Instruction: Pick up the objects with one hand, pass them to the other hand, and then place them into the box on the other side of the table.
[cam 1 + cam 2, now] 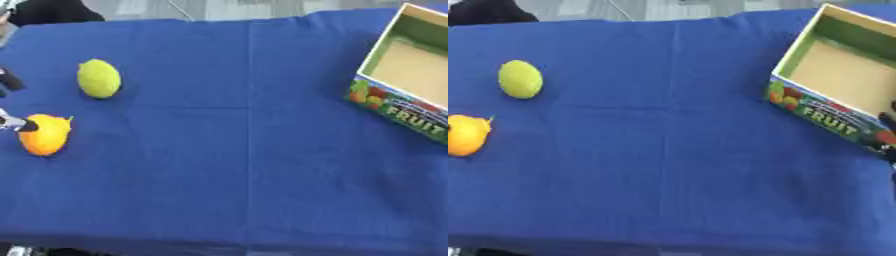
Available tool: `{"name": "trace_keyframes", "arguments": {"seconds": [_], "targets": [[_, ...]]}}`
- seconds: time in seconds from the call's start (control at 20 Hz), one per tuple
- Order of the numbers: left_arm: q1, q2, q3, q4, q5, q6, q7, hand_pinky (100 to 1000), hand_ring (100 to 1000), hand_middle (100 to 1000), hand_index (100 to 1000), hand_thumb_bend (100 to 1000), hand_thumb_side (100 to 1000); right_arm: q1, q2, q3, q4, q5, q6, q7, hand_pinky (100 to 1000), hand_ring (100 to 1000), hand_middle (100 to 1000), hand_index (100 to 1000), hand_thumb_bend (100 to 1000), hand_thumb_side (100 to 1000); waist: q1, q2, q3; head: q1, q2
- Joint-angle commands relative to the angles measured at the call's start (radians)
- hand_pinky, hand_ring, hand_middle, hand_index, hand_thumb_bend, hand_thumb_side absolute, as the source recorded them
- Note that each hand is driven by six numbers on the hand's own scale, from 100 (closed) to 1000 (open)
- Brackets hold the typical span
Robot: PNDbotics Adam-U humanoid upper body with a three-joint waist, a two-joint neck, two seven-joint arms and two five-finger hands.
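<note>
An orange fruit [45, 135] lies at the left edge of the blue cloth. A yellow-green lemon [98, 78] sits a little beyond it. Only a few fingers of my left hand [16, 123] show at the left edge: one black-tipped finger touches the orange's upper left side, and another stands apart above it, level with the lemon. The fingers are spread and hold nothing. The open cardboard box [824, 112], printed with fruit pictures, stands at the far right with nothing inside. A dark part of my right hand [888, 137] shows at the right edge beside the box's near corner.
A blue cloth [245, 165] covers the whole table, and its front edge runs along the bottom of the views. A dark shape [48, 10] lies beyond the far left corner.
</note>
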Motion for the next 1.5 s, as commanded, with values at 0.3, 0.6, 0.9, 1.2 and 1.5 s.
{"name": "trace_keyframes", "arguments": {"seconds": [0.3, 0.6, 0.9, 1.2, 1.5], "targets": [[-0.044, 0.010, -0.024, 0.029, -0.050, -0.010, -0.073, 835, 774, 735, 758, 624, 100, -0.003, -0.025, 0.001, -0.015, 0.001, 0.003, 0.003, 704, 986, 967, 975, 100, 705, 0.013, -0.026, -0.003, 0.029, -0.002], [-0.056, 0.000, -0.037, 0.050, -0.068, -0.013, -0.105, 831, 774, 736, 760, 627, 100, -0.003, -0.025, 0.002, -0.015, 0.002, 0.004, 0.005, 704, 986, 967, 975, 100, 705, 0.013, -0.025, -0.004, 0.045, -0.006], [-0.066, -0.008, -0.055, 0.073, -0.098, -0.021, -0.143, 833, 780, 745, 765, 638, 100, -0.003, -0.025, 0.004, -0.015, 0.003, 0.005, 0.006, 704, 986, 967, 975, 100, 706, 0.012, -0.025, -0.005, 0.046, -0.007], [-0.060, -0.003, -0.062, 0.093, -0.136, -0.029, -0.181, 833, 784, 751, 771, 663, 100, -0.003, -0.025, 0.006, -0.015, 0.005, 0.005, 0.007, 704, 986, 967, 975, 100, 706, 0.012, -0.024, -0.004, 0.046, -0.009], [-0.066, -0.012, -0.067, 0.118, -0.191, -0.035, -0.190, 831, 785, 754, 777, 666, 100, -0.003, -0.025, 0.008, -0.015, 0.006, 0.006, 0.009, 704, 986, 967, 976, 100, 707, 0.011, -0.023, -0.005, 0.048, -0.011]]}}
